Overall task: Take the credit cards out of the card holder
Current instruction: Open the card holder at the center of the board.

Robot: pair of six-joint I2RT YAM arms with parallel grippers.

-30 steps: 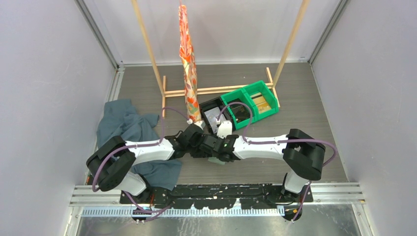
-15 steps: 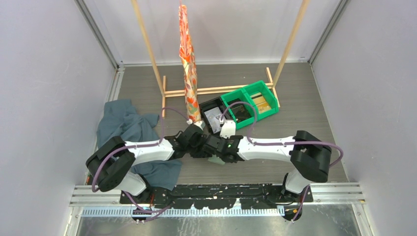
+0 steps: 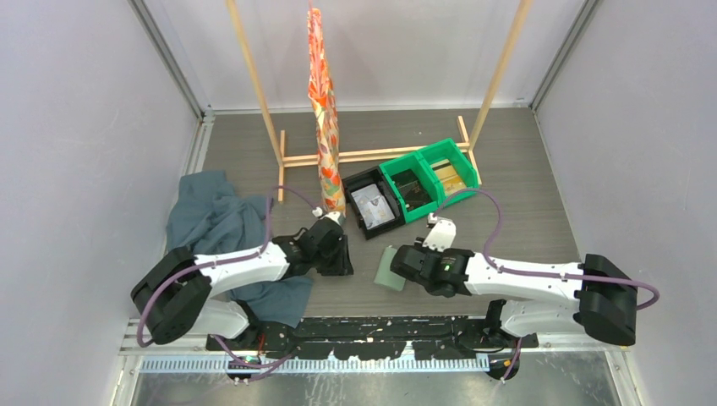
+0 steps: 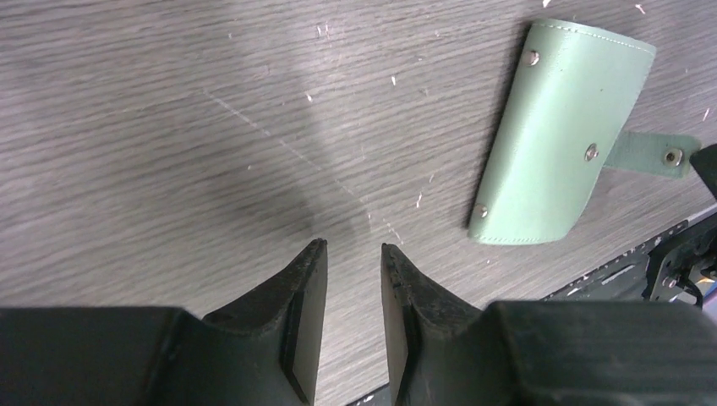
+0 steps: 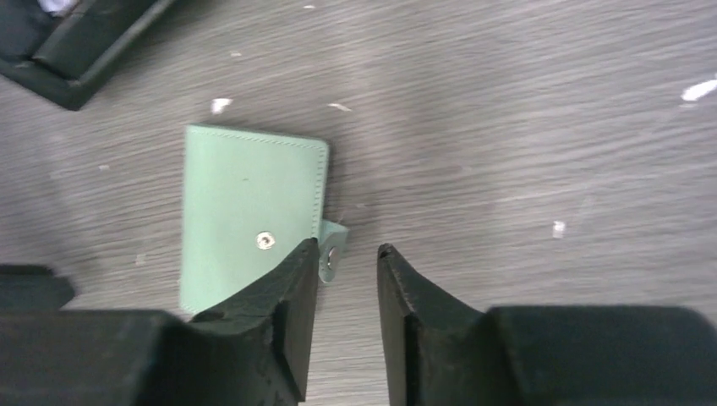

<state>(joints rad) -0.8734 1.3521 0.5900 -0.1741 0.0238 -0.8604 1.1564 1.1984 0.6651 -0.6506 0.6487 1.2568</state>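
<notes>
Two arms reach inward over the grey wood-grain table (image 3: 524,169) in the top view. The left gripper (image 3: 342,260) and the right gripper (image 3: 402,259) face each other without touching. The card holder (image 3: 387,272) lies flat on the table between them, just beside the right gripper's tips. Behind it stand a black bin (image 3: 372,205) and two green bins (image 3: 431,179), set side by side. A dark teal cloth (image 3: 216,224) lies crumpled at the left, partly under the left arm. A wooden frame (image 3: 254,85) at the back carries a hanging orange patterned fabric (image 3: 322,110).

Left wrist view: the left fingers (image 4: 296,304) are parted by a narrow gap with only bare table showing between them; nothing is held. The card holder lies toward the upper right, well clear of the fingertips, folded shut, its sage-green outer face up. Its strap tab (image 4: 647,154) sticks out past the long edge, unfastened, with a snap at its end.

Right wrist view: the right fingers (image 5: 287,313) also stand slightly apart and grip nothing. The card holder lies flat and closed, ahead and to the left of the tips. The strap tab's snap end sits right at the tip of the finger on the left of this view. Contact there cannot be determined. A corner of the black bin shows at upper left.
</notes>
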